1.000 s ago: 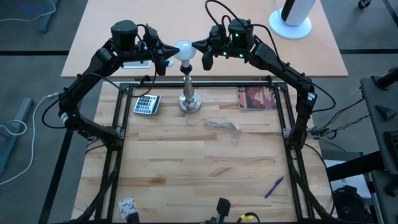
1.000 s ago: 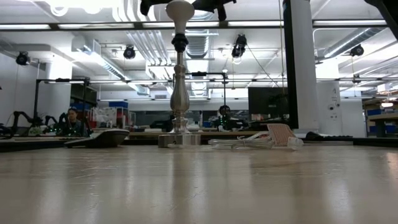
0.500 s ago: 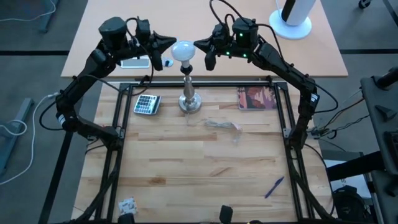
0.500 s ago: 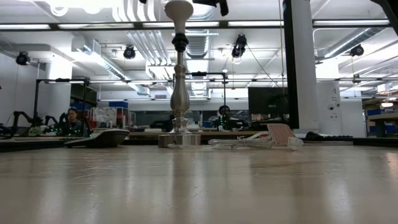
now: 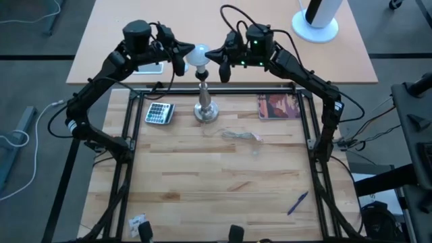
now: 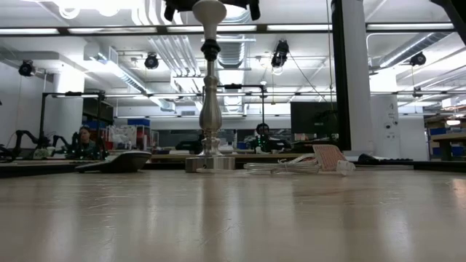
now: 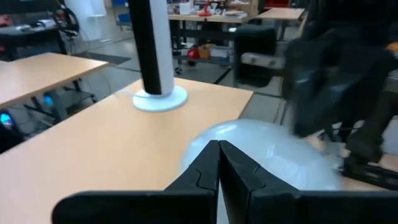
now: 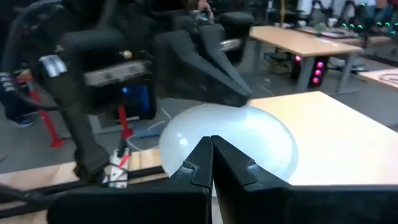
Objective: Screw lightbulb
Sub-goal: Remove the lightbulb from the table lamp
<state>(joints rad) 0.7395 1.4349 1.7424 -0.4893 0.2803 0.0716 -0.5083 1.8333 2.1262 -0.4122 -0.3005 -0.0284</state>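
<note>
From above, my left gripper (image 5: 187, 51) and right gripper (image 5: 210, 52), fingers pressed together, flank the lightbulb (image 5: 198, 54) atop the stand (image 5: 205, 101) at the table's far edge. Low view: the lightbulb (image 6: 210, 11) crowns the stand (image 6: 210, 109). In both wrist views, closed fingertips meet the lightbulb (image 7: 261, 149) (image 8: 227, 140).

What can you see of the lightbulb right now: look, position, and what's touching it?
The lightbulb is white and frosted, with a rounded dome. It sits upright on the black socket of the silver stand, near the table's far edge; its screw base isn't visible. The left hand and right hand, both shut, press their tips against its opposite sides. Nothing else touches it.
</note>
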